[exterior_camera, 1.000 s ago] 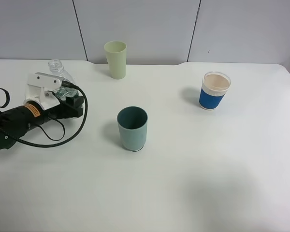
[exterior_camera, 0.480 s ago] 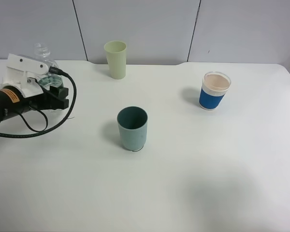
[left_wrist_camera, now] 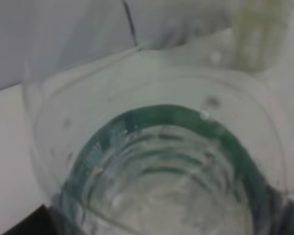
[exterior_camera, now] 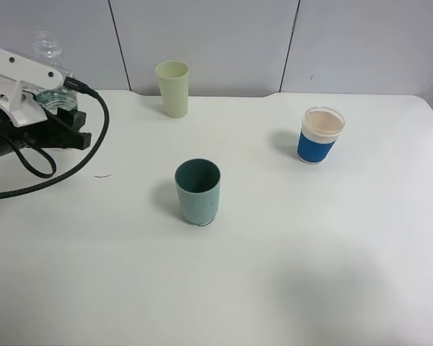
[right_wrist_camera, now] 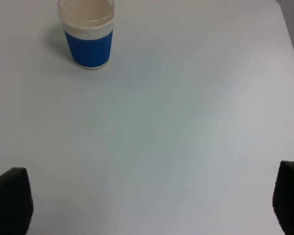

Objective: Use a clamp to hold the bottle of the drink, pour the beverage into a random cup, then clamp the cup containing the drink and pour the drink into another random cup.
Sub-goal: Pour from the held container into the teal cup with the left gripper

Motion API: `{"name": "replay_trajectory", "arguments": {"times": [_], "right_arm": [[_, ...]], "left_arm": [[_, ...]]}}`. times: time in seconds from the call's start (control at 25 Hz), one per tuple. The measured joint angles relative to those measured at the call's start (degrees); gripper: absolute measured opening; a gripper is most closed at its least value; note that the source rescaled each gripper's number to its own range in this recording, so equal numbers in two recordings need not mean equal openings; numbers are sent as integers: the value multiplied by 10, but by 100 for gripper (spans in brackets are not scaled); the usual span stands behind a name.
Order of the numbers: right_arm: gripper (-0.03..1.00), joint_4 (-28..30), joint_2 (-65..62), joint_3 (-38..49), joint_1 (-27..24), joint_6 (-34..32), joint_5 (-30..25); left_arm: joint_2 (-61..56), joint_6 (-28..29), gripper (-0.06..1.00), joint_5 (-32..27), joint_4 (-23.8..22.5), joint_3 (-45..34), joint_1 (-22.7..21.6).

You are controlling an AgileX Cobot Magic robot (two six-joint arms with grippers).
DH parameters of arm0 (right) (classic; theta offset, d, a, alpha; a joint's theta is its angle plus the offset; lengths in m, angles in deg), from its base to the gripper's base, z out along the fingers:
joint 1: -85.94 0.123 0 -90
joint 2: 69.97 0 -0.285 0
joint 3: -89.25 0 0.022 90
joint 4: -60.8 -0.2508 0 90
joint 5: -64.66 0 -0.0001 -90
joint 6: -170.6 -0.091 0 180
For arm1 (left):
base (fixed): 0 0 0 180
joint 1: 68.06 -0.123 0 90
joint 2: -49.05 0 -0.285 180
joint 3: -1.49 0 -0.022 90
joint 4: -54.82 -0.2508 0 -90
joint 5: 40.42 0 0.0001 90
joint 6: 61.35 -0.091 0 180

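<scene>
left arm (exterior_camera: pixel 0 143) enters at the left edge of the high view; left gripper (exterior_camera: pixel 52 108) clamps the bottle (exterior_camera: pixel 46 45), black cable (exterior_camera: pixel 105 124) looping beneath. right gripper (right_wrist_camera: pixel 149 200): 2 fingers (right_wrist_camera: pixel 10 201) spread wide apart.

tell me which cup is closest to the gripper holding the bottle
The pale yellow-green cup at the back; the teal cup mid-table and the blue-sleeved cup at right stand farther from the left gripper.
</scene>
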Motion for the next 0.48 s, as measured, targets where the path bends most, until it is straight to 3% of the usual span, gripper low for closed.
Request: {"name": "replay_trajectory", "arguments": {"times": [0.24, 0.48], "right_arm": [[100, 0, 0, 0, 0, 0, 0], [100, 0, 0, 0, 0, 0, 0]], "left_arm": [[-6, -200, 10, 15, 183, 0, 98], [-6, -392, 10, 95, 340, 0, 210]]}}
